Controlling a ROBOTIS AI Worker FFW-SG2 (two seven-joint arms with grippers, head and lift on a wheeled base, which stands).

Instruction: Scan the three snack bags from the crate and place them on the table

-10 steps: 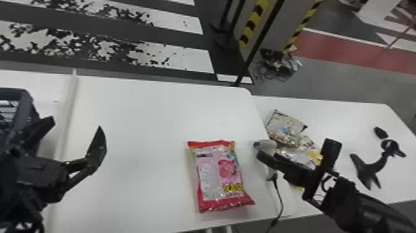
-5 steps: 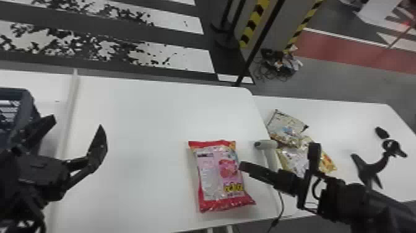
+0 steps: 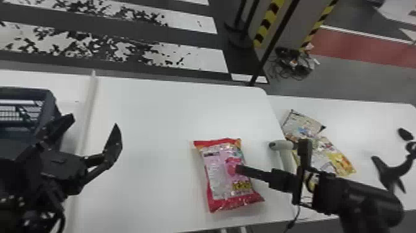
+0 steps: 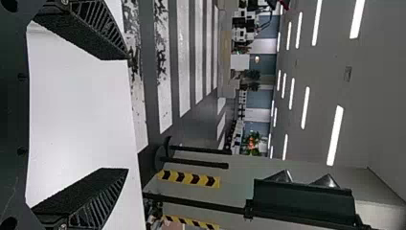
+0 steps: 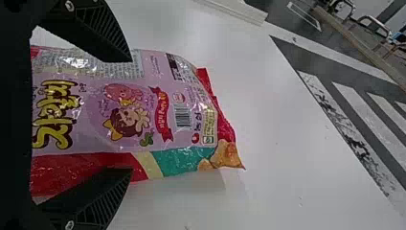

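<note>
Our red-and-pink snack bag lies flat on the white table. Over its edge we have the right gripper, fingers spread wide, pinching nothing; we cannot tell whether they touch the bag. Just beyond sits the white scanner, and next to it two more snack bags overlap. Well to the left, we have the left gripper, fingers apart and empty, beside the dark crate.
</note>
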